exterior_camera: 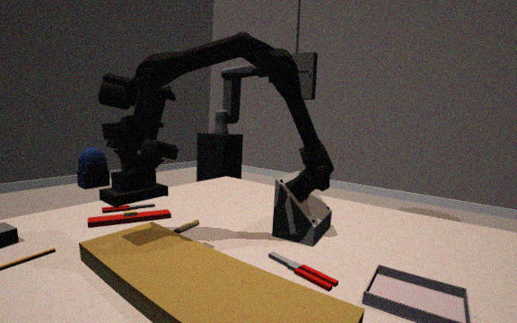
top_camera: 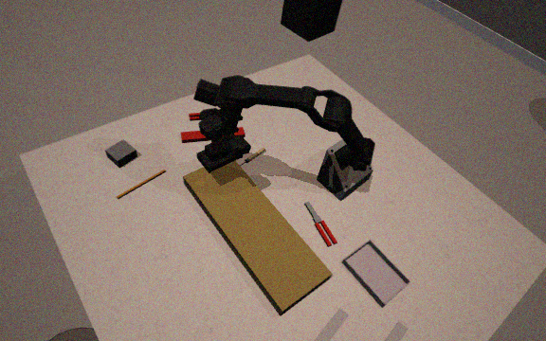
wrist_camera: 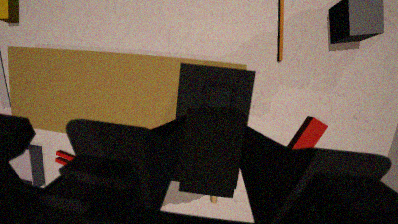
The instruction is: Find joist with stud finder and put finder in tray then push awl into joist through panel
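Grips stud finder (top_camera: 223,153) (exterior_camera: 134,190) (wrist_camera: 215,90) in a roughly half-open hand (top_camera: 226,134) (exterior_camera: 139,159) (wrist_camera: 211,122), base down and near level, presumably for scanning, raised by the far-left end of the floor panel (top_camera: 259,232) (exterior_camera: 223,278) (wrist_camera: 90,90), with awl (top_camera: 255,155) (exterior_camera: 188,225) (wrist_camera: 213,199) lying beside the panel for later.

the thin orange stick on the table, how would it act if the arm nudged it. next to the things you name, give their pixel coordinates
The thin orange stick (top_camera: 141,184) (exterior_camera: 13,264) (wrist_camera: 280,31) would probably slide or roll, since it lies loose. It looks stiff, as it runs straight. It is likely light, being so slender.
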Available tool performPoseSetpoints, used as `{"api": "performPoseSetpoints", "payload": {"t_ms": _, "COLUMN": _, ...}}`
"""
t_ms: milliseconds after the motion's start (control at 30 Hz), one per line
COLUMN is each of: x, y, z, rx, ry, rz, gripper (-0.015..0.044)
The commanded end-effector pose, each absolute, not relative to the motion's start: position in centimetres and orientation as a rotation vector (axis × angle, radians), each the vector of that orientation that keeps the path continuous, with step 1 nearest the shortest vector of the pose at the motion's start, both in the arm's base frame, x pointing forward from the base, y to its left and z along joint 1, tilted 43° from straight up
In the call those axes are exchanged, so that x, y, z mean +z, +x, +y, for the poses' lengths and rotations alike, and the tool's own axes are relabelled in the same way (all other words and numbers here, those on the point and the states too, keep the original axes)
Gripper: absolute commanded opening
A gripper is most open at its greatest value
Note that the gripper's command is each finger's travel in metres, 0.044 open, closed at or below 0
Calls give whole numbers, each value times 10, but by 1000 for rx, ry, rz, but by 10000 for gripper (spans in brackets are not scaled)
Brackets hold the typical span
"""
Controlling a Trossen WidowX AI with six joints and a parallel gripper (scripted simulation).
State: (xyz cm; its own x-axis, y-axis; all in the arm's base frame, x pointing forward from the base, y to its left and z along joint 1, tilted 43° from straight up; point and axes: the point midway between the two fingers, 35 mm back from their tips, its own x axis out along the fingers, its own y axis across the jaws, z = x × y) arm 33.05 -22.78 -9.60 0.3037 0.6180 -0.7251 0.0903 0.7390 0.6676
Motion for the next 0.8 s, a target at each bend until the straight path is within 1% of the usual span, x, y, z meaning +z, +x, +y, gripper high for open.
{"api": "performPoseSetpoints", "payload": {"t_ms": 0, "x": -89, "y": 330, "z": -234, "rx": 386, "ry": 677, "rz": 1230, "gripper": 0}}
{"api": "performPoseSetpoints", "payload": {"t_ms": 267, "x": -56, "y": 353, "z": -207, "rx": 444, "ry": 582, "rz": 1213, "gripper": 0}}
{"api": "performPoseSetpoints", "payload": {"t_ms": 767, "x": 20, "y": 389, "z": -127, "rx": 596, "ry": 363, "rz": 1147, "gripper": 0}}
